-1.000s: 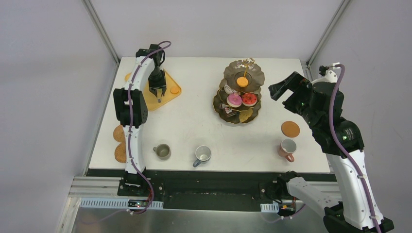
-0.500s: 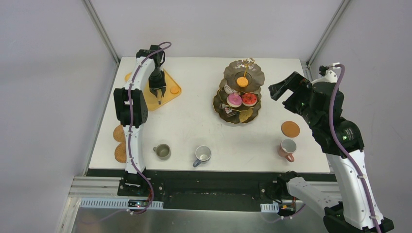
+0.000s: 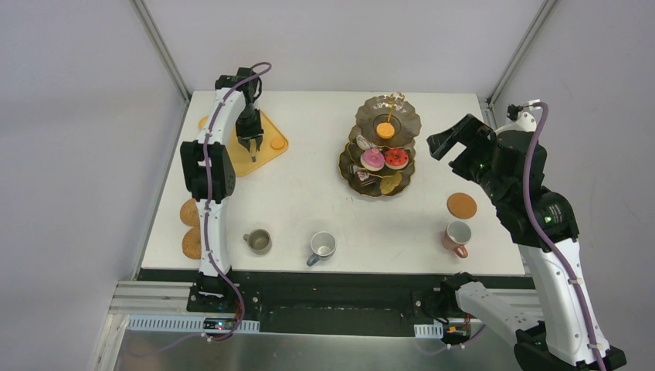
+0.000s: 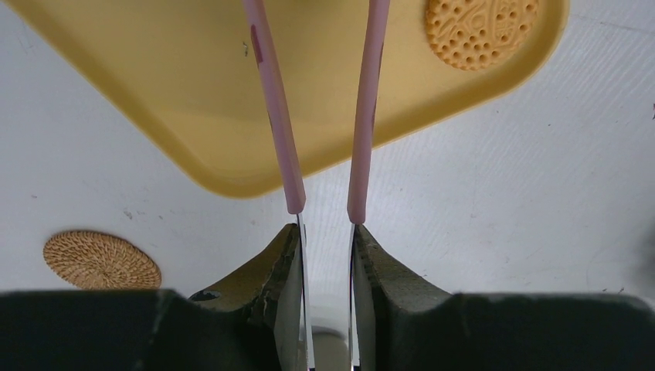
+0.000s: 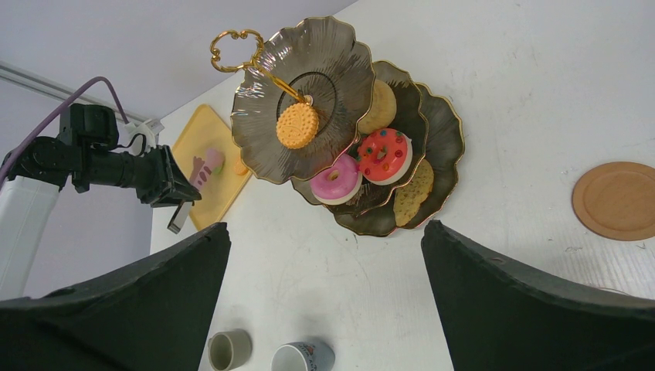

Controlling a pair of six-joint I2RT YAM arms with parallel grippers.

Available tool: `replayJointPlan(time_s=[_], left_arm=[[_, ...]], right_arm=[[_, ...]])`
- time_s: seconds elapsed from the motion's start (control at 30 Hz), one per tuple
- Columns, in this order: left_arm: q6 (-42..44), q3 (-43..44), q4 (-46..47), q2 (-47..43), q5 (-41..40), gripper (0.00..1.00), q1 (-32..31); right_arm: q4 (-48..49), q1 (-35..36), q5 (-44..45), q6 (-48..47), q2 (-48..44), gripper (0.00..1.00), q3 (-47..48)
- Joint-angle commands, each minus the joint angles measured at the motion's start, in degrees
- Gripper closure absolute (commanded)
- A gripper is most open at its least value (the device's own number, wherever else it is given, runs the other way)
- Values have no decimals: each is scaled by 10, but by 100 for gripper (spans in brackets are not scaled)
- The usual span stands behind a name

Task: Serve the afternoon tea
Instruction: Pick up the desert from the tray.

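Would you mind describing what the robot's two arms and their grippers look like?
Both arms match: the left arm and right arm have white tubular links, chunky black joint housings and a purple cable running along the outside. The left gripper and right gripper are black, each with two wedge-shaped fingers. No markings are legible.

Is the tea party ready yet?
Not yet. The pink doughnut, red doughnut and biscuits sit on the stand. The left gripper grips the tongs over the tray, where a biscuit lies. Left: that biscuit, and the olive mug, grey-blue mug and pink mug, none on a coaster.
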Motion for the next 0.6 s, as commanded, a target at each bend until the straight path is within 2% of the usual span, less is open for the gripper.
replayJointPlan(time_s=[0.0,0.2,0.33,0.47,0.57], left_arm=[[11,19,-30,-25,-10,85,1],[8,20,-40,-57,-17,87,1],[-3,17,-51,-120,2,87,-10],[-18,-2,-34,-216,0,87,-61],[-32,-22,17,-277,-11,86,-127]], right_arm=[[4,-2,5,3,-4,1,7],[3,-1,6,1,-7,1,9],[5,-2,6,-5,-7,1,15],[25,-2,-1,-7,-23,1,3],[31,-2,-3,-9,-31,1,3]])
